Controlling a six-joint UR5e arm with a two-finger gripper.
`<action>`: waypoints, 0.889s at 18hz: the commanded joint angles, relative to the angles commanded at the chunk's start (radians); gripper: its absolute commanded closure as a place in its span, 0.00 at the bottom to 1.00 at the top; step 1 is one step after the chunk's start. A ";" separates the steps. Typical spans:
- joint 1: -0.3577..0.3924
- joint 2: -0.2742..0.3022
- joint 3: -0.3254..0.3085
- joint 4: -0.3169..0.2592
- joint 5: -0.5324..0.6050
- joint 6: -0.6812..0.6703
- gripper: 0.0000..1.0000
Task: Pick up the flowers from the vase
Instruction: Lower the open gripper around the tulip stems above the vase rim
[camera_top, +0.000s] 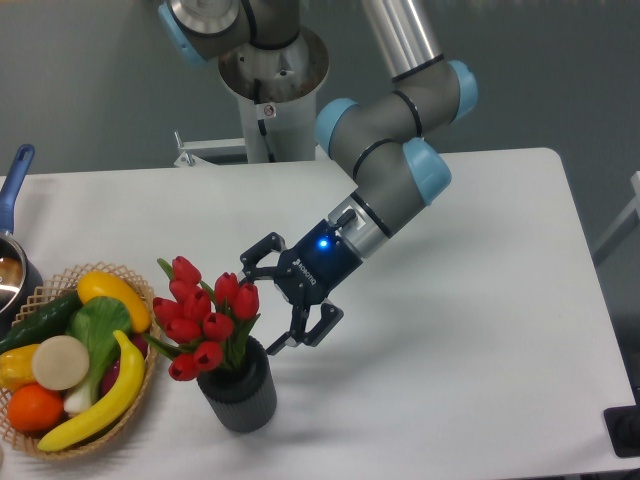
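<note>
One end effector (268, 305) (jaws wide) sits just right of flowers (207, 317) in vase (240, 395).

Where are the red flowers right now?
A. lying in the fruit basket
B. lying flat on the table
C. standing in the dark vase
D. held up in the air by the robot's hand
C. The flowers stand with their stems down in the vase, and the open hand is just beside them, not gripping them yet.
</note>
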 joint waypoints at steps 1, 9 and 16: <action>-0.006 -0.003 0.000 0.000 -0.006 0.000 0.00; -0.029 -0.034 0.006 0.002 -0.101 0.000 0.00; -0.040 -0.068 0.038 0.008 -0.109 0.000 0.23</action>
